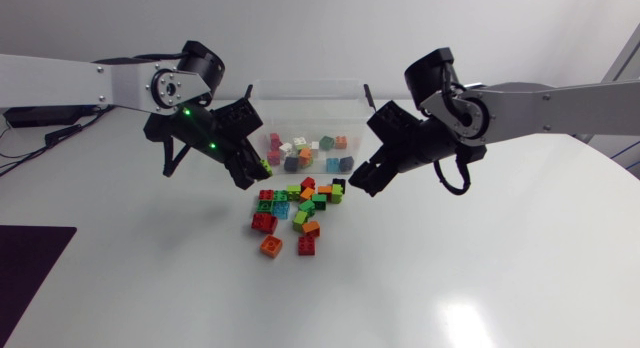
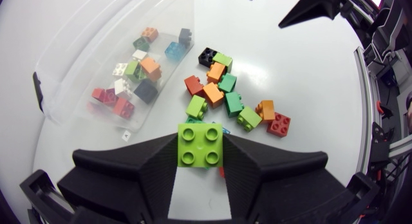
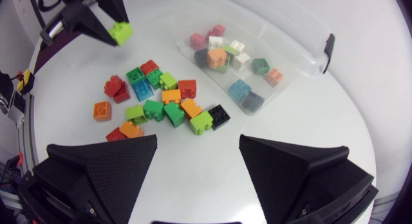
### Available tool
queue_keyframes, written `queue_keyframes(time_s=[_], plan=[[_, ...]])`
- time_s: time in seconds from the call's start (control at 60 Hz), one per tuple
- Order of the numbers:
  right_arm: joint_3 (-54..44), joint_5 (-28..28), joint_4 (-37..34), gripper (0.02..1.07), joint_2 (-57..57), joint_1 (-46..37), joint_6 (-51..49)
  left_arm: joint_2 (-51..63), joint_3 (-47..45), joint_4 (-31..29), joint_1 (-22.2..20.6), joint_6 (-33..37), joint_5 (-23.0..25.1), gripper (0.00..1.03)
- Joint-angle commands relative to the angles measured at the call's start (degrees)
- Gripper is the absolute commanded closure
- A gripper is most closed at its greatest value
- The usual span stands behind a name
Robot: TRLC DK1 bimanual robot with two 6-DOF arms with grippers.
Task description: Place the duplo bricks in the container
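Over the white table, the left tool pinches a lime brick between its fingers; the right tool gapes.

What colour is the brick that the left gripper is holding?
Lime green. The brick shows best in the left wrist view.

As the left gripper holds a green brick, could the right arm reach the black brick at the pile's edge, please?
Probably yes: the right gripper is open and empty, and the black brick lies on its side of the pile, with bare table between.
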Motion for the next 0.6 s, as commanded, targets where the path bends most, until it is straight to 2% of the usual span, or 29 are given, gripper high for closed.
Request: queue_keyframes(time_s=[0.0,0.583], plan=[[1.57,-0.64,-1.26,0.13,3.58,-0.09,-3.74,-2.04,-1.76,-0.81,-0.83,-1.30,0.53,0.73],[14.31,-1.43,-8.99,0.13,20.36,1.93,-17.01,-6.43,4.22,-0.98,-3.02,-6.83,0.62,0.73]])
